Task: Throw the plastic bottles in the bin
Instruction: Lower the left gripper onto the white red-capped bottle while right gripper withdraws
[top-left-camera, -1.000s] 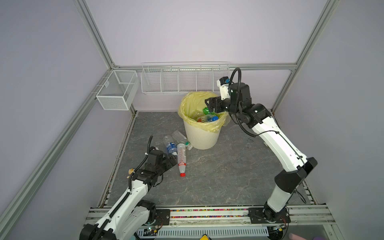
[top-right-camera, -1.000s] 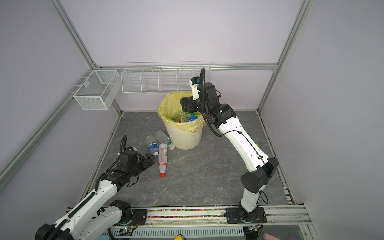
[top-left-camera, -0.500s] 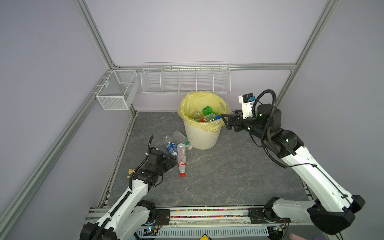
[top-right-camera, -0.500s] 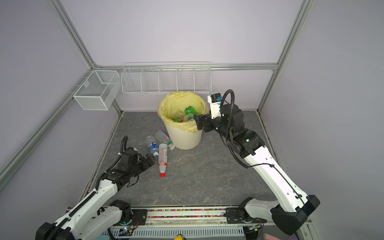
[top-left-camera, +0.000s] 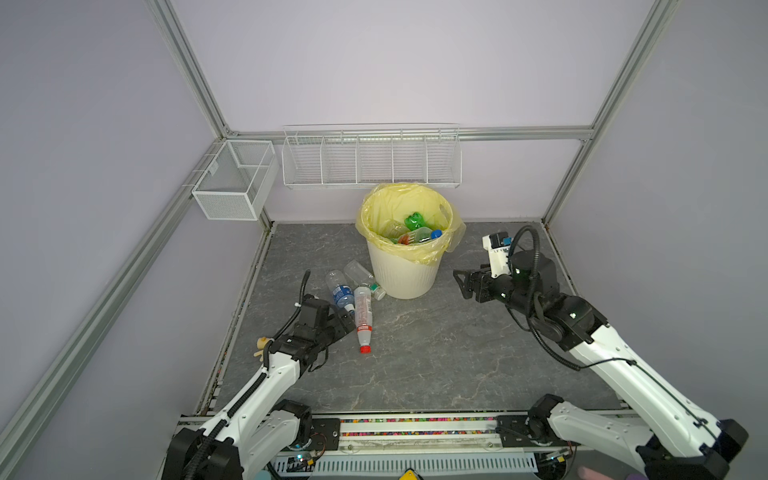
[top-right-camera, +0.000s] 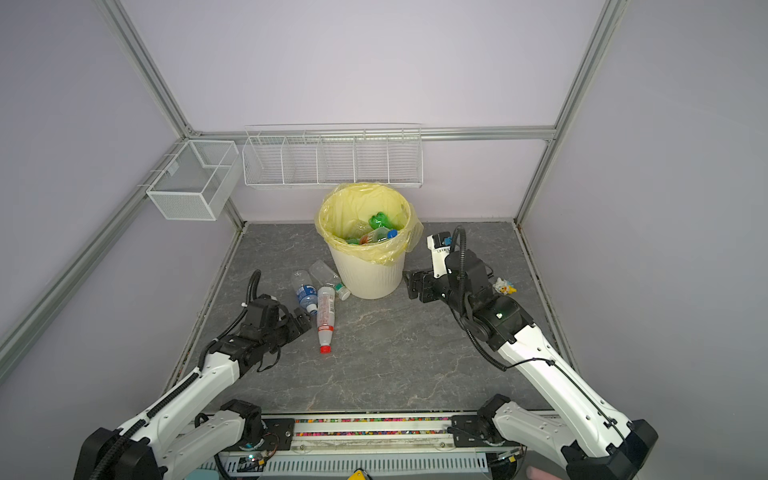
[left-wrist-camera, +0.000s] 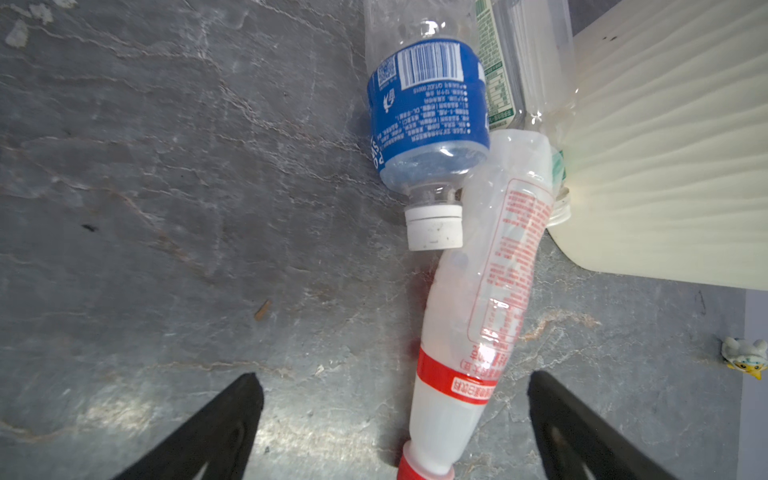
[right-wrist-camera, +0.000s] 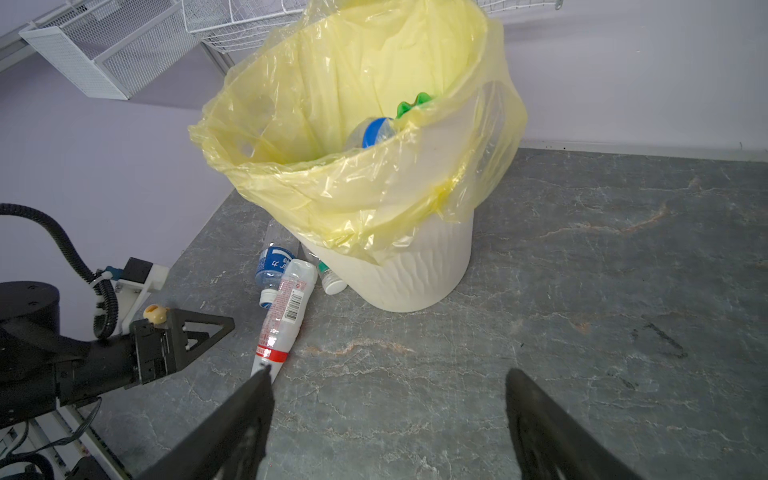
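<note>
Three plastic bottles (top-left-camera: 341, 291) lie on the grey floor (top-left-camera: 415, 357) at the near-left foot of the bin (top-left-camera: 405, 274), which already holds several more. The left gripper (top-left-camera: 348, 322) hovers spread and empty just beside the red-capped bottle (top-left-camera: 363, 316); the right gripper (top-left-camera: 460, 284), likewise released and empty, hangs right of the bin

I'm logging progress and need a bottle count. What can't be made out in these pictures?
- Lower bin contents: in both top views the yellow bag and the top bottles cover them.
- Red-capped bottle: the left wrist view's bottom edge cuts its cap.
- Green-labelled bottle: that view's top edge cuts it off.
- Toy figure: too small in a top view to identify.
</note>
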